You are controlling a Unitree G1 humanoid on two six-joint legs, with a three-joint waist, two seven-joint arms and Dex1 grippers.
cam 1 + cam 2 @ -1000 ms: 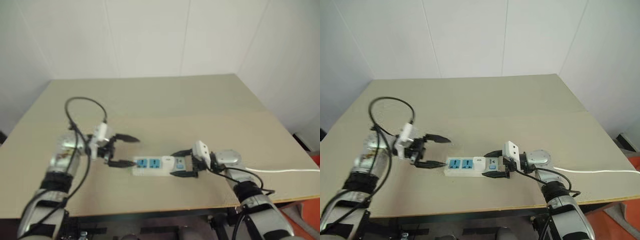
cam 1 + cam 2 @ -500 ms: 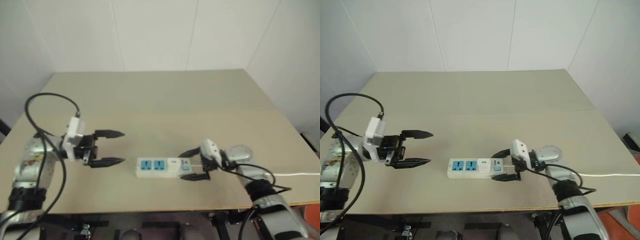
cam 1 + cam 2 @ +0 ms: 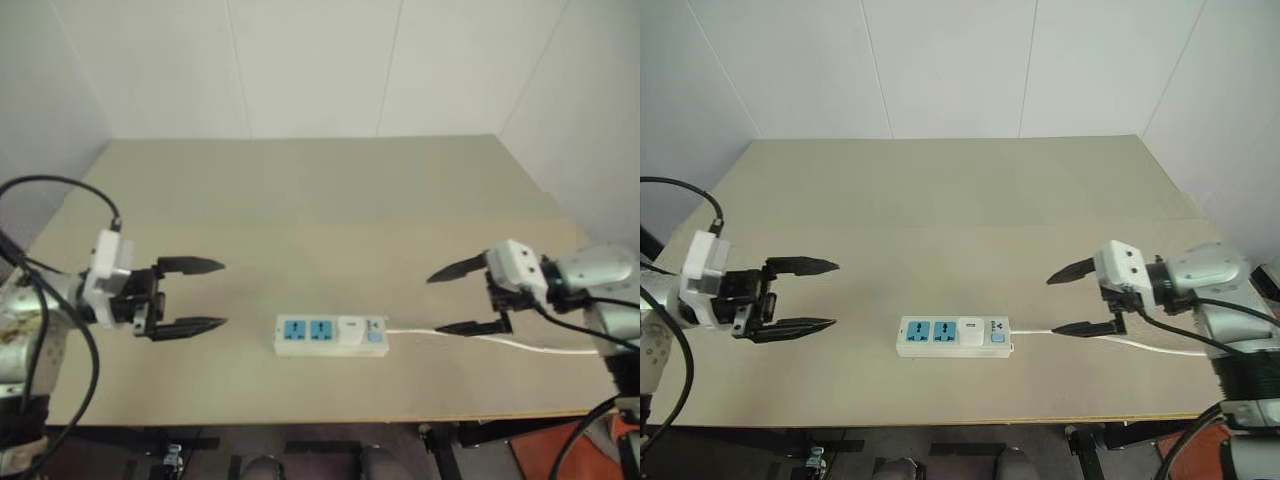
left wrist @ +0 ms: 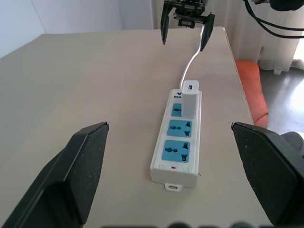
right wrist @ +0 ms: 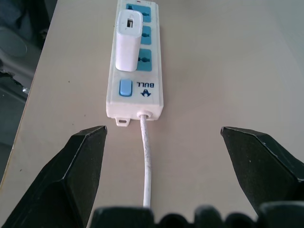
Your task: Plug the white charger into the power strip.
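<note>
White charger (image 5: 128,41) stands upright in the socket of the power strip (image 3: 954,336) nearest the blue switch (image 5: 125,87), so the job looks done. Both grippers hang off the strip's two ends with black fingers spread wide and nothing between them: the left gripper (image 3: 190,296) well clear of the free end, the right gripper (image 3: 1078,299) out beyond the switch end, its lower finger just over the thin white cord (image 5: 146,163). That cord is the likely risk (a sweeping finger could snag it and drag the strip across the table (image 3: 330,190)). Printed beside the switch is the brand "BULL".
</note>
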